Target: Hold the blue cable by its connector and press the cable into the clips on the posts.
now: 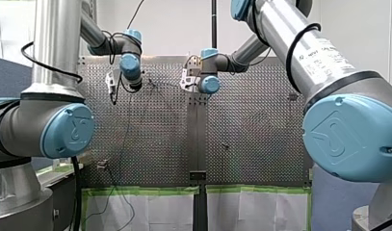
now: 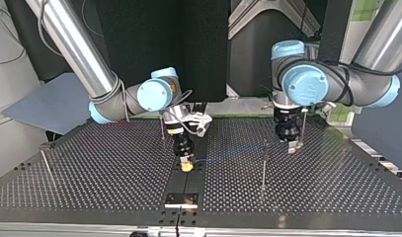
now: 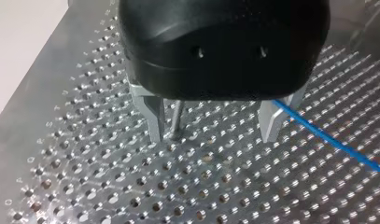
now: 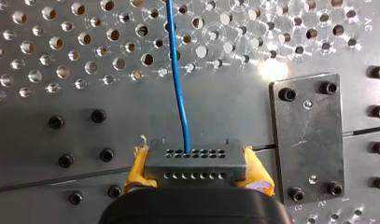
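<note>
blue cable: led out of the connector toward 12 o'clock across the perforated tabletop in the right wrist view. In the top view it is traced as a faint line from the right end effector toward 2 o'clock, as far as the left end effector.
connector: a grey block with rows of small holes, pinched between the yellow pads.
right end effector: clamped on the connector, held low over the tabletop's middle strip.
left end effector: metal fingers are spread and nothing is gripped. The cable is passed just beside one finger, outside the gap.
post: stood upright between those fingers, close to the one at 9 o'clock.
second post: stood at 7 o'clock of the left end effector, between both end effectors.
plate: bolted down at 3 o'clock of the connector.
</note>
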You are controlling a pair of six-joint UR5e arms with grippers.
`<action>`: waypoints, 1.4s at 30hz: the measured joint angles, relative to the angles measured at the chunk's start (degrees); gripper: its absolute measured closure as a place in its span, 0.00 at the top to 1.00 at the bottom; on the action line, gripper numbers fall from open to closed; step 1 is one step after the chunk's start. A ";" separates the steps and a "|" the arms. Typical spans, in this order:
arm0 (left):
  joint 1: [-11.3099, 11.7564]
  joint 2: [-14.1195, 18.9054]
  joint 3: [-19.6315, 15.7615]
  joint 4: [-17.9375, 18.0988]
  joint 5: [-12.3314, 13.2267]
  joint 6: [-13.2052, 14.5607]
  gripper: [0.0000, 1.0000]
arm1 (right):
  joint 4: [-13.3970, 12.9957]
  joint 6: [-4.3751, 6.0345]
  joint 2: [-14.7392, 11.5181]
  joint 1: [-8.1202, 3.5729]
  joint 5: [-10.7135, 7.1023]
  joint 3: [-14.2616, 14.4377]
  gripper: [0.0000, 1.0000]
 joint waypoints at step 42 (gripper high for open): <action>-2.27 6.30 -4.27 -3.22 8.05 8.40 1.00 | 0.19 0.08 0.08 -0.11 -0.11 0.07 0.00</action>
